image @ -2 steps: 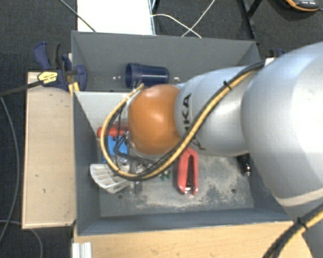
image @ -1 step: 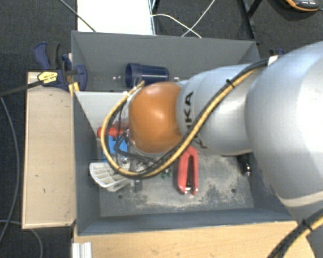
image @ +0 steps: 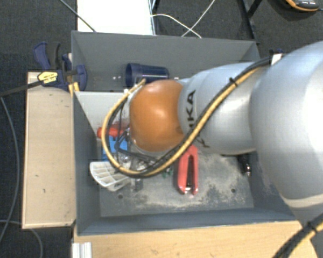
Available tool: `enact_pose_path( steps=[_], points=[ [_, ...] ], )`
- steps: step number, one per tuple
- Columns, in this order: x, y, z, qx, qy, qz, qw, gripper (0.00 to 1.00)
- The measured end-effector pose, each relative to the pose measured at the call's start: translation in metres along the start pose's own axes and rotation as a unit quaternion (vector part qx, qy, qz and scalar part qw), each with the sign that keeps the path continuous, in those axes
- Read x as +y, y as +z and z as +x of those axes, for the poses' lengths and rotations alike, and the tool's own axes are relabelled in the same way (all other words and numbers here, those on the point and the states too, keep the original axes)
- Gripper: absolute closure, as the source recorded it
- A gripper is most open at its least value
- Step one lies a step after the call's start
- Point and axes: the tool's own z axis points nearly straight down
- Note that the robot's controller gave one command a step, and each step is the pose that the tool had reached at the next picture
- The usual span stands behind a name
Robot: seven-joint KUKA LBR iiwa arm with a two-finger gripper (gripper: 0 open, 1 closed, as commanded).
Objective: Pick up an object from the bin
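Grey metal bin [image: 167,208], floor scuffed and dusty, on dark carpet [image: 21,36]. Your arm's smooth orange wrist cover [image: 153,114] hangs over the bin's left half. The pincer [image: 133,171] under it is mostly hidden, so you can't tell if it's open or closed. Nearest to it: white ribbed plastic piece [image: 106,175] by the left wall, with a blue bit [image: 109,147] and a red bit [image: 109,131] just behind. Glossy red elongated tool [image: 187,171] lies mid-floor. Dark blue cup [image: 145,71] at the far wall.

The orange wrist cover [image: 153,114] overlaps a red item [image: 112,130] and a blue item [image: 112,147]; kinds indeterminate. The arm [image: 231,112] hides the lower part of the dark blue object [image: 145,71] and the upper end of the red-and-black tool [image: 187,171].
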Motion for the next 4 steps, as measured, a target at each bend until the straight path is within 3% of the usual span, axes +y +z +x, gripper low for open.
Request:
enact_pose_path(
  steps=[4],
  points=[
    [0.0,-0.057,-0.002,-0.0027,0.003,0.0,1.0,1.0]
  ],
)
